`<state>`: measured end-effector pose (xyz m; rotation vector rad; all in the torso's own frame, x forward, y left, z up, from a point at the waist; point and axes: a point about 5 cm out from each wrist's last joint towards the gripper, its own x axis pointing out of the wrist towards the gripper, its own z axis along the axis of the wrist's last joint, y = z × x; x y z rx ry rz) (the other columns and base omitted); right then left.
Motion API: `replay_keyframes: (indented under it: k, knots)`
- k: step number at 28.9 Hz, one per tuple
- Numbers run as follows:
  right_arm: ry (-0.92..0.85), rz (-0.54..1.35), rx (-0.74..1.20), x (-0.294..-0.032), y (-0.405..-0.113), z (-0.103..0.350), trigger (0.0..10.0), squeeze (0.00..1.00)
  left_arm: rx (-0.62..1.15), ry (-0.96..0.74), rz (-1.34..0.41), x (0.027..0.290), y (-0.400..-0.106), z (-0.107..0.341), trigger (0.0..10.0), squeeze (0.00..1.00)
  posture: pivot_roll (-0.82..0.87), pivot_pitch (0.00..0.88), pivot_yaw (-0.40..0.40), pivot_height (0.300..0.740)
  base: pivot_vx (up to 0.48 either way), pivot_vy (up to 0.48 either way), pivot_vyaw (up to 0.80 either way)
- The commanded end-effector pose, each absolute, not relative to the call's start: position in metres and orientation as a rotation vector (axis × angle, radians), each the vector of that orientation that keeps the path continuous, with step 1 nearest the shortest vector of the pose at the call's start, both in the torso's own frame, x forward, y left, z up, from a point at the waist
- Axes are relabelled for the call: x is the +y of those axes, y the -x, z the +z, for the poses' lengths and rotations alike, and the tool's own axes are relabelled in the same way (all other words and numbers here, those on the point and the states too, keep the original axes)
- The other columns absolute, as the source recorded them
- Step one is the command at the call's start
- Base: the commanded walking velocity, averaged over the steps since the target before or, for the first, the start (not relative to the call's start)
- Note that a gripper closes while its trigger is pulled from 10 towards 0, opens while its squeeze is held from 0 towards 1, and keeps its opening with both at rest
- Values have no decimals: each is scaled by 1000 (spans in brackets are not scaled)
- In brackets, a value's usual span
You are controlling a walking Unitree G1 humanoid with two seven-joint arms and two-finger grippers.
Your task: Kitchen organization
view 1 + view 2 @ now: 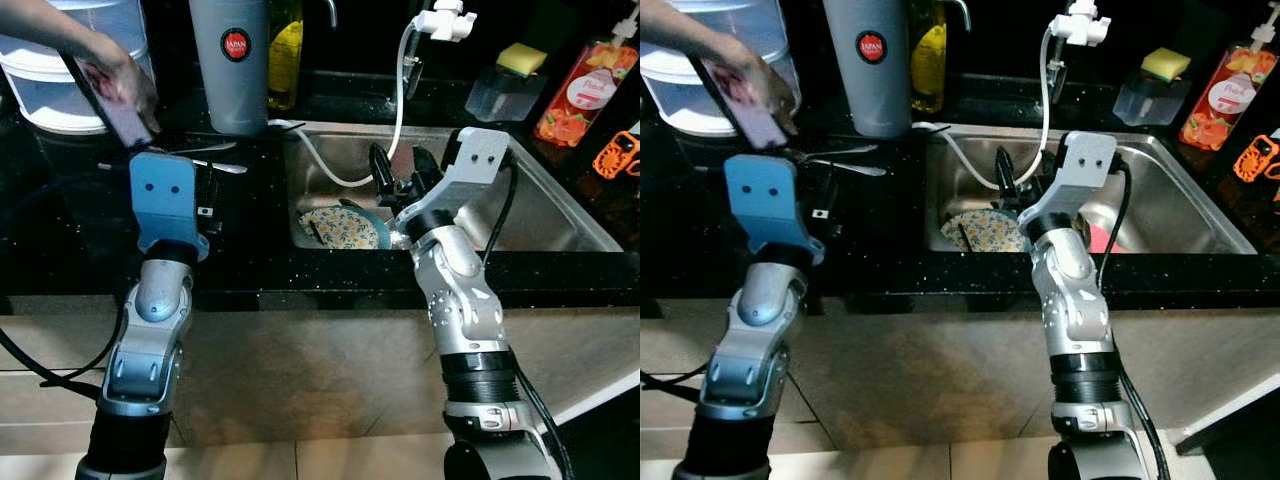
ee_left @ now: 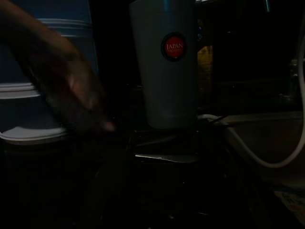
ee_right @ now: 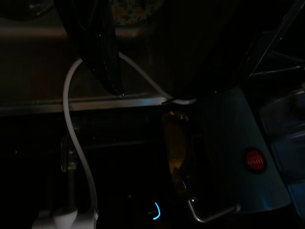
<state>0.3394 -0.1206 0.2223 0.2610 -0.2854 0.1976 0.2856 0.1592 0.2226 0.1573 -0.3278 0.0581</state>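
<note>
A patterned plate (image 1: 340, 228) lies in the steel sink (image 1: 560, 215), against the near wall, beside something pink (image 1: 1102, 240) half hidden behind the right arm. The right claw (image 1: 398, 172) hangs over the basin just above the plate, its two black fingers (image 1: 381, 170) spread apart and empty, close to the white hose (image 1: 400, 85) looping down from the tap fitting (image 1: 445, 20).

On the black tabletop (image 1: 60, 230) left of the sink, the left claw (image 1: 207, 196) reaches toward loose cutlery (image 1: 215, 165) in front of a tall grey tumbler (image 1: 231, 60) with a red badge; whether its fingers are apart or together cannot be told. A person's hand (image 1: 120, 85) holds a phone (image 1: 740, 100) just above that arm, before a white container (image 1: 70, 90). Behind the basin stand a sponge (image 1: 522, 58) on its clear holder and an orange soap bottle (image 1: 585, 95).
</note>
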Motion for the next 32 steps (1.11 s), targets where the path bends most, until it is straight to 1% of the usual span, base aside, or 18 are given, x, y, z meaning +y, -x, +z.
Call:
replay_keyframes:
  k: [1,2,6,9,12,14,18,20,22,25,27,28,29,32]
  knots:
    - [-261,218,-297,-116,-341,226,10000,0,-301,-154,73,157,-290,220,10000,0,239,0,-118,740,0,0,0]
    - [-255,235,-307,-113,-342,228,10000,0,-264,-161,72,156,-293,217,10000,0,239,0,-111,740,0,0,0]
    - [-255,225,-309,-113,-343,227,10000,0,-239,-169,55,155,-293,213,10000,0,239,0,-114,740,0,0,0]
    - [-275,200,-303,-114,-342,224,10000,0,-206,-205,49,158,-294,209,10000,0,233,0,-107,740,0,0,0]
    - [-268,209,-300,-113,-341,223,10000,0,-210,-218,64,158,-296,211,10000,0,230,0,-99,740,0,0,0]
    - [-256,200,-288,-116,-342,217,10000,0,-243,-217,23,152,-297,215,10000,0,256,0,-107,740,0,0,0]
    - [-261,190,-281,-115,-343,215,10000,0,-254,-184,10,151,-296,217,10000,0,246,0,-99,740,0,0,0]
    - [-241,198,-297,-110,-343,217,10000,0,-261,-155,-1,149,-295,216,10000,0,220,0,-91,740,0,0,0]
    - [-197,201,-322,-108,-340,221,10000,0,-270,-139,-28,147,-296,213,10000,0,169,0,-46,740,0,0,0]
    - [-150,161,-339,-122,-334,223,10000,0,-286,-117,-58,140,-300,216,10000,0,146,0,-41,740,0,0,0]
    - [-150,161,-339,-122,-334,223,10000,0,-286,-117,-58,140,-300,216,10000,0,146,0,-41,740,0,0,0]
    - [-144,139,-334,-128,-334,221,10000,0,-290,-130,-62,139,-302,217,10000,0,132,0,-37,740,0,0,0]
    - [-146,106,-319,-134,-333,217,10000,0,-281,-132,-46,141,-305,217,10000,0,115,0,-30,740,0,0,0]
    - [-145,86,-307,-137,-330,213,10000,0,-266,-135,-17,143,-307,215,10000,0,108,0,-28,740,0,0,0]
